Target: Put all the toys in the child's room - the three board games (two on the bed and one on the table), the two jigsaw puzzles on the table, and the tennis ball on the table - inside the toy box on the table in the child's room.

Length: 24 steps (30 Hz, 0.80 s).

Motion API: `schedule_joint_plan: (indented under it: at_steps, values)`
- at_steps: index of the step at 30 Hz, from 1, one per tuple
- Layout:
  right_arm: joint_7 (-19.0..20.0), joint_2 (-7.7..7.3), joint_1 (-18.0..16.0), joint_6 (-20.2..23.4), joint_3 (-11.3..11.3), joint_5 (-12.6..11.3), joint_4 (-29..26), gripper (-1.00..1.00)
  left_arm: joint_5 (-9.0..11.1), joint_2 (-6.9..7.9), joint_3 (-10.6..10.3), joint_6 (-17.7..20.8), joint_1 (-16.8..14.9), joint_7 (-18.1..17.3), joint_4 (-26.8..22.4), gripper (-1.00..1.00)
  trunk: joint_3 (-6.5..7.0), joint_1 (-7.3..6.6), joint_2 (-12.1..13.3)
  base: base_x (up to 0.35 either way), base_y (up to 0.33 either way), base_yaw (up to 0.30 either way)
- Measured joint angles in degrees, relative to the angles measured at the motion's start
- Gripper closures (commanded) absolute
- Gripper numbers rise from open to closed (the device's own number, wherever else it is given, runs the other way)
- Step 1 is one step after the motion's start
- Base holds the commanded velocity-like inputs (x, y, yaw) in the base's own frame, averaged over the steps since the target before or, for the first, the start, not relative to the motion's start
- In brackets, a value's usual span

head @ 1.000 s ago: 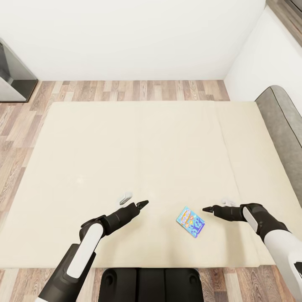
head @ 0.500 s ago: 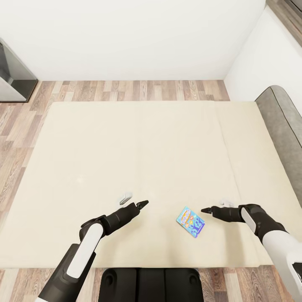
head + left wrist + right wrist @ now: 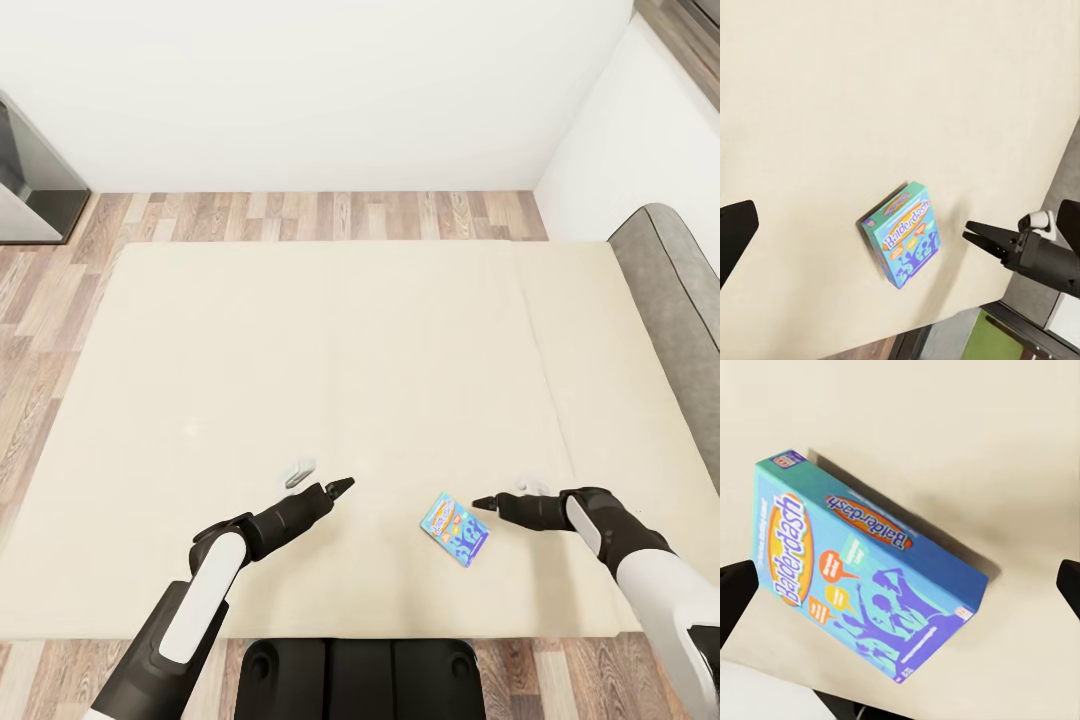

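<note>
right hand (image 3: 478, 503) crept bit closer to blue board game (image 3: 455, 528) since earlier, tips just beside box edge, not touching, jaws spread wide. left hand (image 3: 345, 485) hovers apart, open/shut can't tell. box flat near bed (image 3: 300, 340) front edge. loads of bare mattress beyond, headboard (image 3: 675, 290) far right.
</note>
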Motion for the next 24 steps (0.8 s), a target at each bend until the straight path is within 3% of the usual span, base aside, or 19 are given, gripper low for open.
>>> schedule_joint_plan:
  at_steps: [24]
  values:
    - [-1.40, 1.41, -0.10, -0.34, 0.12, 1.11, 0.29, -1.00, 0.00, 0.00, -0.10, 0.00, 0.01, 0.00, 0.00, -1.00, 0.00, 0.00, 0.00, 0.000, 0.000, 0.000]
